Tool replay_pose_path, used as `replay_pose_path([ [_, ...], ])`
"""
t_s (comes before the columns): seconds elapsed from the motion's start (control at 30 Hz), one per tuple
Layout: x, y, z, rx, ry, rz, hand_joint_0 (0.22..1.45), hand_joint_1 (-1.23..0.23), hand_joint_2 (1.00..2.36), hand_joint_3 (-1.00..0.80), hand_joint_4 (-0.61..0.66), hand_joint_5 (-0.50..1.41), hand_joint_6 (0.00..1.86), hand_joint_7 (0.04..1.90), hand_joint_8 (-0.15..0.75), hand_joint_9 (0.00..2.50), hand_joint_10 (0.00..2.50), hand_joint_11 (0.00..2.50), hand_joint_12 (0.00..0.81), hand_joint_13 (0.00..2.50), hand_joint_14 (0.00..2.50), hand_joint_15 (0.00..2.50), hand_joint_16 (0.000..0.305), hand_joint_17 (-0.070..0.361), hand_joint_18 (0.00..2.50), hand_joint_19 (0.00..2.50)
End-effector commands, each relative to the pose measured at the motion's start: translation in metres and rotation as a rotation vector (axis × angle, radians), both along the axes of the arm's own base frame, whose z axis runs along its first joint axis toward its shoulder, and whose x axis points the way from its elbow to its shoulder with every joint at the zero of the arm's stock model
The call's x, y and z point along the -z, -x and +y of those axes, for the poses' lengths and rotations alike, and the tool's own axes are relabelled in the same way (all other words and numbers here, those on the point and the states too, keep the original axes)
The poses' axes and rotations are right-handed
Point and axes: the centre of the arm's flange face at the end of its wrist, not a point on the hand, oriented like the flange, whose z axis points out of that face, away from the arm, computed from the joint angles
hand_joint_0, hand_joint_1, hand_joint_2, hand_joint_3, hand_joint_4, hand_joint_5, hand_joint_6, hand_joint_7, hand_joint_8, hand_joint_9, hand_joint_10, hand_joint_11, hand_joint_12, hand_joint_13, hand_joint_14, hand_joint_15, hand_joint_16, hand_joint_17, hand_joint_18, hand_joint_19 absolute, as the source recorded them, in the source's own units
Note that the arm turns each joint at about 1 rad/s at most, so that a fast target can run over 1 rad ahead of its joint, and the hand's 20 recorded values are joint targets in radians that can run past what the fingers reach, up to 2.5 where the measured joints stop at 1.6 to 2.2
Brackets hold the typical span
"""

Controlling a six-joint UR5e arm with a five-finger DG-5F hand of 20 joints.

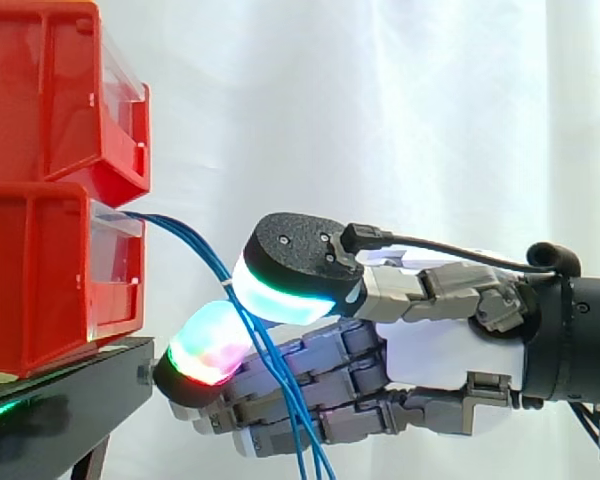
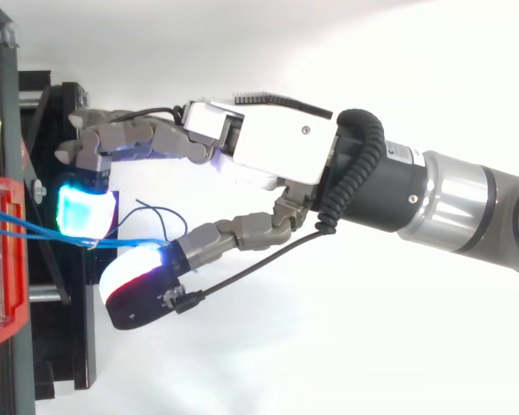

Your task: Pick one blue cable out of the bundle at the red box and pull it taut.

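Bins [image 1: 50, 270] of red plastic stack at the frame's left on a black stand [image 1: 75, 385], before a white curtain [image 1: 380, 100]; blue cables [image 1: 195, 245] leave the lower bin's front, arc down and right across the hand [image 1: 435, 355] at centre, and are cut off by the bottom edge; the hand's own bulk hides the contact, so whether it grips them cannot be told.

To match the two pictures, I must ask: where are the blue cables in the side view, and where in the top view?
Side view: the blue cables leave the lower red bin at left and curve down-right through the hand.
Top view: the blue cables run from the left edge rightward into the hand.
Shared landmark: the red bin.
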Motion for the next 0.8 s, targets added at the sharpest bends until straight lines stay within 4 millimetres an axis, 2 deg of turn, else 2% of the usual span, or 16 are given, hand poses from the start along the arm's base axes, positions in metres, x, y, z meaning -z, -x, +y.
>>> replay_pose_path([
  [0.0,-0.0030,-0.0007,-0.0038,0.001,-0.003,0.001,0.57,-0.74,1.00,-0.49,0.20,-0.10,0.56,1.24,0.302,0.36,0.00,0.07,0.381,0.13,0.00,0.00,0.059,0.132,0.06,0.06],
  [0.13,-0.0093,-0.0039,-0.0038,-0.005,-0.004,-0.011,0.58,-0.75,1.01,-0.40,0.19,-0.11,0.59,1.24,0.296,0.33,0.00,0.07,0.374,0.09,0.00,0.00,0.059,0.133,0.00,0.04],
  [0.33,-0.0093,-0.0039,-0.0047,-0.007,-0.004,-0.011,0.58,-0.74,1.01,-0.37,0.19,-0.12,0.62,1.20,0.295,0.31,0.00,0.06,0.373,0.07,0.00,0.00,0.059,0.133,0.00,0.04],
  [0.47,-0.0081,-0.0027,-0.0078,-0.010,-0.003,0.001,0.58,-0.74,1.01,-0.33,0.19,-0.14,0.70,1.10,0.297,0.31,0.00,0.07,0.374,0.07,0.00,0.00,0.059,0.134,0.00,0.05],
  [0.53,-0.0080,-0.0027,-0.0074,-0.015,-0.002,0.002,0.58,-0.74,1.01,-0.30,0.16,-0.14,0.71,1.14,0.298,0.31,0.00,0.07,0.374,0.07,0.00,0.00,0.059,0.133,0.00,0.04],
  [0.77,-0.0080,-0.0026,-0.0095,-0.014,-0.002,0.002,0.58,-0.74,1.01,-0.21,0.18,-0.17,0.81,1.06,0.303,0.31,0.00,0.09,0.374,0.07,0.00,0.00,0.059,0.134,0.00,0.04],
])
